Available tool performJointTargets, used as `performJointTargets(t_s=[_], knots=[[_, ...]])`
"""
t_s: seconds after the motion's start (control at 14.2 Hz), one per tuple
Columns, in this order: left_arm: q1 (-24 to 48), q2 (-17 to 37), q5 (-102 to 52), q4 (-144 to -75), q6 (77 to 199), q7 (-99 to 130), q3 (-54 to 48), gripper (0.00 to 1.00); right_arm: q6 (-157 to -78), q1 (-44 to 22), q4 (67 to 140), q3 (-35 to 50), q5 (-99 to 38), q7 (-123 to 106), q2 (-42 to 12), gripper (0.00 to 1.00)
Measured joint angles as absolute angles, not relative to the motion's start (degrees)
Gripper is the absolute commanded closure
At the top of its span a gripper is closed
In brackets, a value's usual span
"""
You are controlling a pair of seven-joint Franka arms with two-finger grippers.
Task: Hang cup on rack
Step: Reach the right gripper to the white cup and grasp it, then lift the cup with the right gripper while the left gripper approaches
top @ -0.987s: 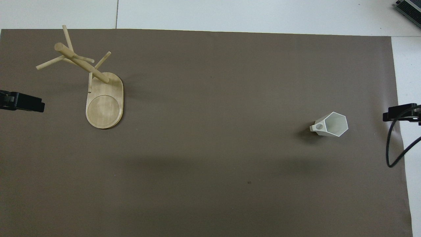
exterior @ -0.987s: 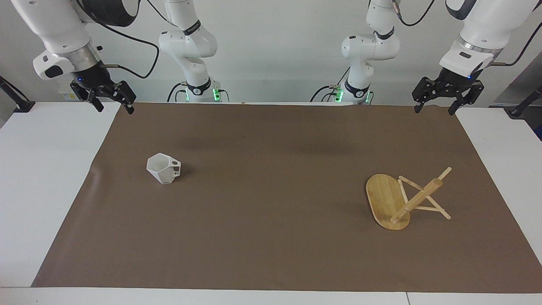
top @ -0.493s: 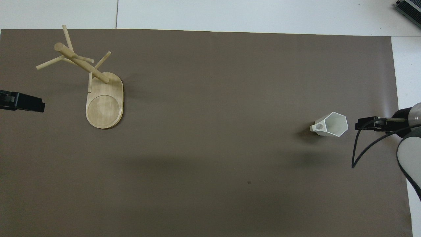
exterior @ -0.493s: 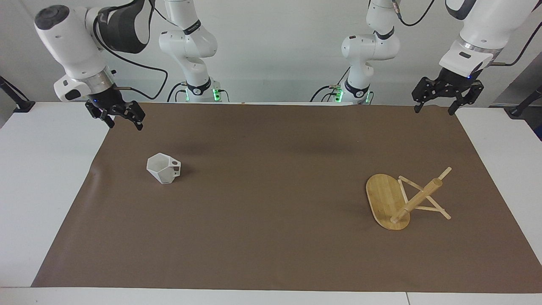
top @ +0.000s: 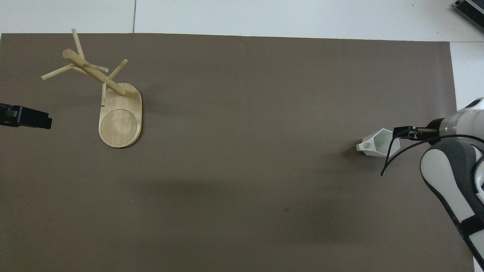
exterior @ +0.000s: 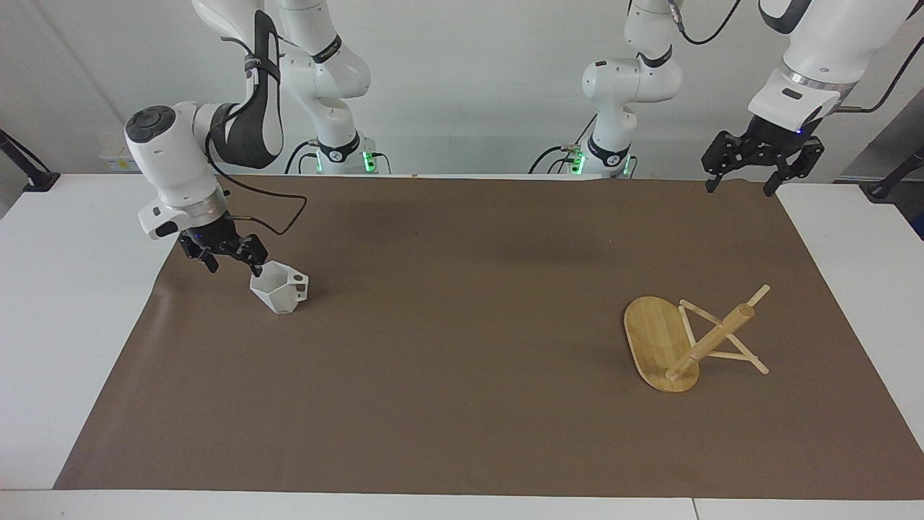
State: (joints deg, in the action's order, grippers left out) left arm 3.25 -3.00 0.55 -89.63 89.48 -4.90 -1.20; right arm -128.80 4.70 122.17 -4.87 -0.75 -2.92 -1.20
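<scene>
White tabletop (exterior: 79,303) carries a brown mat (exterior: 462,325) that covers most of the work area, with a plain pale wall above the robots' end.

Cup (exterior: 279,287): small, white and faceted. It stands upright on the mat toward the right arm's end of the table, mouth up. Its blocky handle, pierced by a hole, points toward the left arm's end.

Rack (exterior: 686,339): light bamboo, oval flat base, thick round post, thin dowel pegs. It stands on the mat toward the left arm's end of the table, well apart from the cup and slightly farther from the robots than the cup. The post rises from the end of the base that lies farther from the robots.

Right gripper (exterior: 231,258): coming down over the mat at the cup, on the side away from the handle. Its fingers are spread apart. The fingertips are still above the cup's rim. In the overhead view the gripper overlaps the cup's mouth (top: 382,141).

Left gripper (exterior: 741,185): waits raised beside the rack, toward the left arm's end of the table. Its fingers are spread wide and hold nothing.
</scene>
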Motion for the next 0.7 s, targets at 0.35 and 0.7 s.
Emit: performJointTargets(t_s=[0.35, 0.7], knots=[[3.2, -3.0, 0.5, -89.6, 89.4, -4.9, -1.0, 0.0, -133.1, 4.7, 123.9, -4.9, -0.8, -3.0, -3.6, 0.0], [3.2, -3.0, 0.5, -89.6, 89.4, -4.9, -1.0, 0.0, -133.8, 4.7, 124.4, -4.9, -0.8, -3.7, -4.6, 0.16]])
